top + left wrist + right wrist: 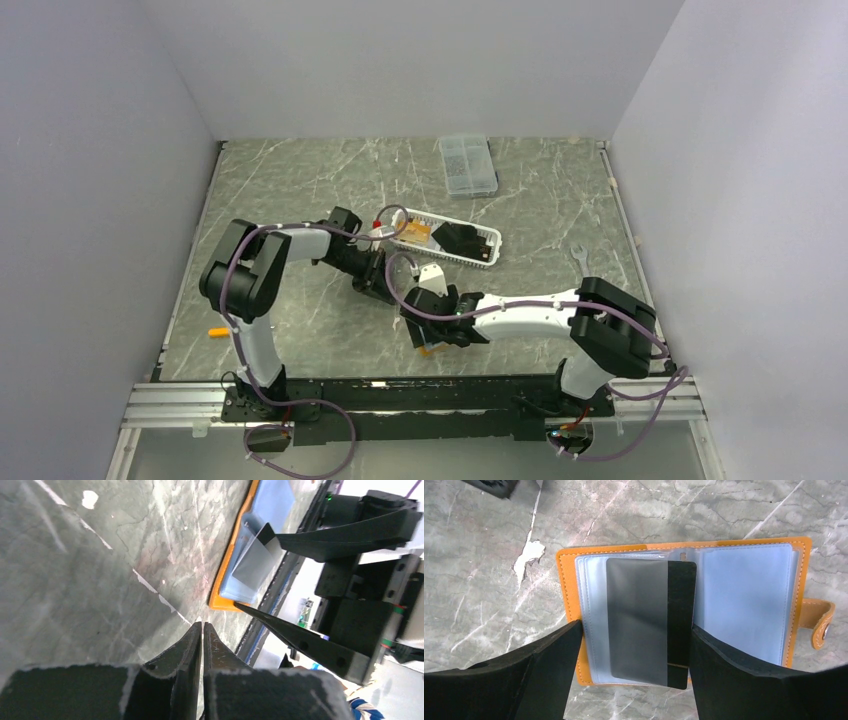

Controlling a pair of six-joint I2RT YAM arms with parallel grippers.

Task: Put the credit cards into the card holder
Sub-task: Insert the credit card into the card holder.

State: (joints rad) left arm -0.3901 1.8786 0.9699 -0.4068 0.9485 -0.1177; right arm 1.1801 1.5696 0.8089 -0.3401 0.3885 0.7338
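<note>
The stitched orange card holder point(565, 575) lies open on the veined worktop point(499, 605), with a flat black credit card point(681, 620) half inside its translucent sleeve point(594, 605). The right tool point(636, 627) stands spread astride the card. The left tool point(202, 630), pressed together, is beside the holder.

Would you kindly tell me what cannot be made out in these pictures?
Right wrist: the card holder's lower-right corner, behind a finger of the right gripper.
Top external: most of the card holder, under the right gripper.
Top external: what lies in the white basket, too small to identify.
</note>
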